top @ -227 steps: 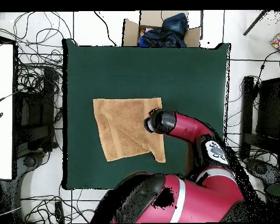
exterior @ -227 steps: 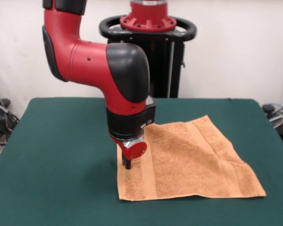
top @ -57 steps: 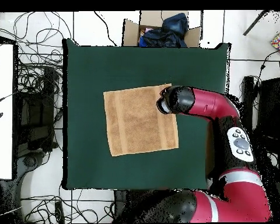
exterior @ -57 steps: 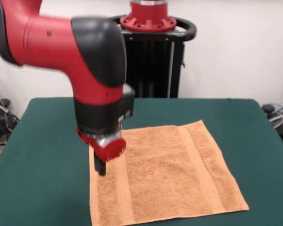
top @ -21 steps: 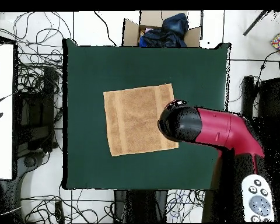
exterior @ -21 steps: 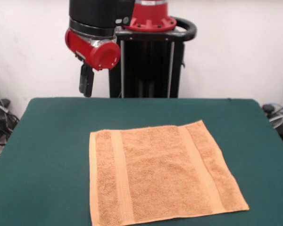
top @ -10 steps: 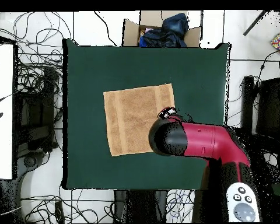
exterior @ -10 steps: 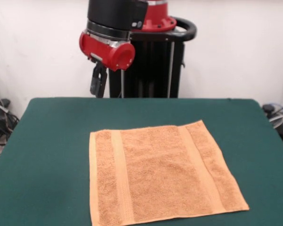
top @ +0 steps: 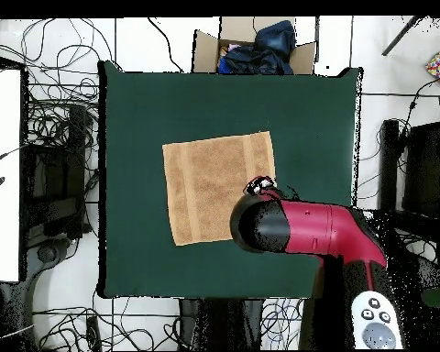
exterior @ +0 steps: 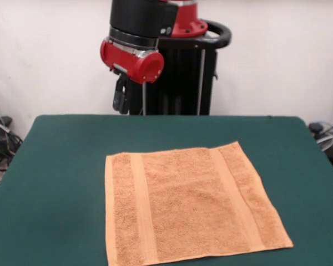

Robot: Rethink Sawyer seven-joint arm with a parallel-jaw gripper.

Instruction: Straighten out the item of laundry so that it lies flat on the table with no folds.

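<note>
Towel position, front view: spread flat on the table, slightly rotated so its edges run at an angle to the table edges. Its near edge lies close to the bottom of the frame. Two woven bands run front to back — one near the left edge, one near the right edge. No folds or raised creases show; all four corners lie down on the green cloth. The gripper hangs high above the towel's left edge, well apart from the towel and well clear of the surface. It sits under a red wrist flange and a black arm segment, in front of the black pedestal column. Whether the jaws are spread or pressed together cannot be told from this angle; nothing is seen between them.

Overhead view: the towel lies near the centre of the table, with green cloth showing on every side. Its outline is a clean four-sided shape with straight hems. The red and black arm reaches across from the lower right and covers the towel's lower right corner. The gripper shows only as a small part at the arm's end — jaw state cannot be told here either. A cardboard box with dark items stands beyond the table's top edge, and cables lie on the floor to the left.
</note>
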